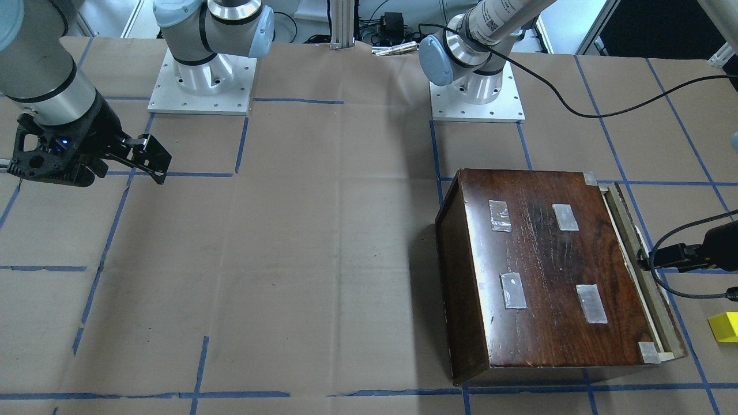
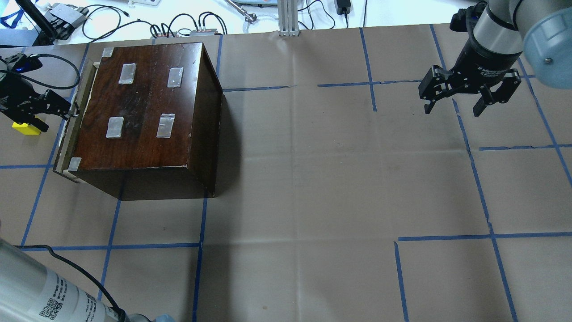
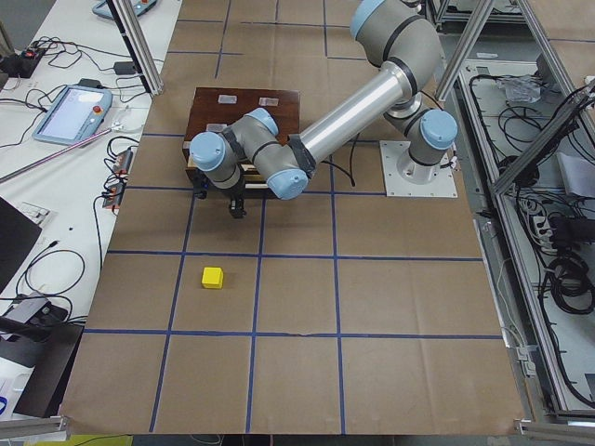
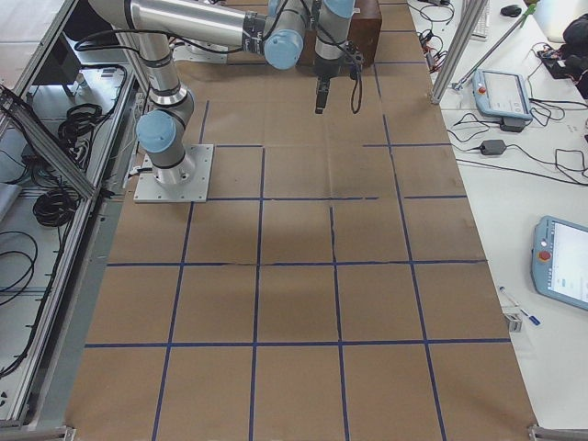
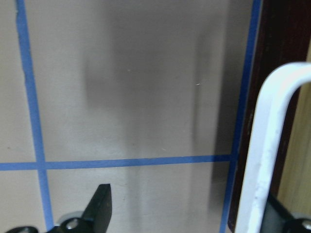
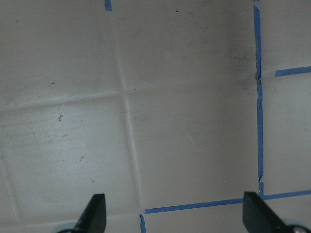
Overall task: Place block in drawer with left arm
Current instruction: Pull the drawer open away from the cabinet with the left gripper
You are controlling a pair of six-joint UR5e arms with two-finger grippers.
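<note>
The dark brown wooden box (image 2: 147,112) with grey tape patches stands at the table's left end. Its drawer (image 2: 67,134) is out by a narrow strip; its pale wood shows in the front-facing view (image 1: 634,271). My left gripper (image 2: 67,109) is open at the drawer's front. In the left wrist view, the white handle (image 5: 262,145) stands between the fingers of the left gripper (image 5: 189,213), close to one finger. The yellow block (image 2: 26,127) lies on the table just beyond the drawer, also in the front-facing view (image 1: 725,326). My right gripper (image 2: 453,107) is open and empty, far right.
Brown paper with blue tape lines covers the table (image 2: 313,179). The two arm bases (image 1: 202,80) (image 1: 475,86) sit at the robot's edge. A black cable (image 1: 576,109) loops to the left wrist. Cables and a metal post (image 2: 286,18) lie past the far edge.
</note>
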